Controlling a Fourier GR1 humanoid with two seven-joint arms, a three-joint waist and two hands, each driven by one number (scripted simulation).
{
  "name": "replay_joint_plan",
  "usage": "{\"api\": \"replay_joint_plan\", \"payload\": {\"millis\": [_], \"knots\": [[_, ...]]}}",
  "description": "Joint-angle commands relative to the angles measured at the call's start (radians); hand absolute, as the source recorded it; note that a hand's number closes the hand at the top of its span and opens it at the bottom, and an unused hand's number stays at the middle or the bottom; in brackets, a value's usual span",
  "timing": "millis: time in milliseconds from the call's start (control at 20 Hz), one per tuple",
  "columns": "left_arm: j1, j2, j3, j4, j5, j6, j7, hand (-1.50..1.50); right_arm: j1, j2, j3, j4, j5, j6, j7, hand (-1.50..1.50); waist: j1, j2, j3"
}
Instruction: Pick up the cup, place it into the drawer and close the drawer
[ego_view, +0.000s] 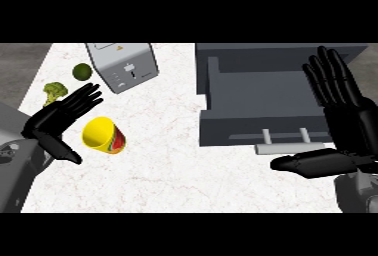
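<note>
A yellow cup with a red and green label stands upright on the white marble counter, its mouth facing up. My left hand is open just left of the cup, fingers straight, thumb pointing down, apart from it. The grey drawer stands pulled open at the right, its inside bare, its handle at the front. My right hand is open over the drawer's right side, fingers straight and pointing away, thumb stretched left below the handle.
A grey toaster stands at the back of the counter. A lime and a piece of broccoli lie at the back left, near the counter's left edge.
</note>
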Motion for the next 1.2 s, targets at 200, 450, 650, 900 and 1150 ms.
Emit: {"api": "replay_joint_plan", "payload": {"millis": [200,450,650,900,1150], "knots": [[-0.042,0.021,-0.054,0.209,-0.136,-0.042,-0.283,-1.50,-0.004,-0.016,-0.023,-0.012,-0.040,0.030,0.020,-1.50,-0.016,0.005,-0.001],[-0.053,0.006,-0.086,0.251,-0.171,0.015,-0.372,-1.50,-0.050,-0.004,-0.014,0.015,-0.022,0.011,0.026,-1.50,-0.023,0.013,-0.004],[0.002,-0.032,-0.124,0.286,-0.215,0.100,-0.472,-1.50,-0.052,-0.031,-0.052,0.012,-0.059,0.037,0.023,-1.50,-0.026,0.014,-0.005],[-0.037,-0.060,-0.137,0.336,-0.215,0.105,-0.498,-1.50,-0.050,-0.020,-0.033,-0.002,-0.036,0.020,0.039,-1.50,-0.028,0.011,-0.004],[-0.037,-0.070,-0.160,0.360,-0.235,0.146,-0.556,-1.50,-0.081,-0.016,-0.026,-0.007,-0.038,0.011,0.072,-1.50,-0.032,0.016,-0.006]]}}
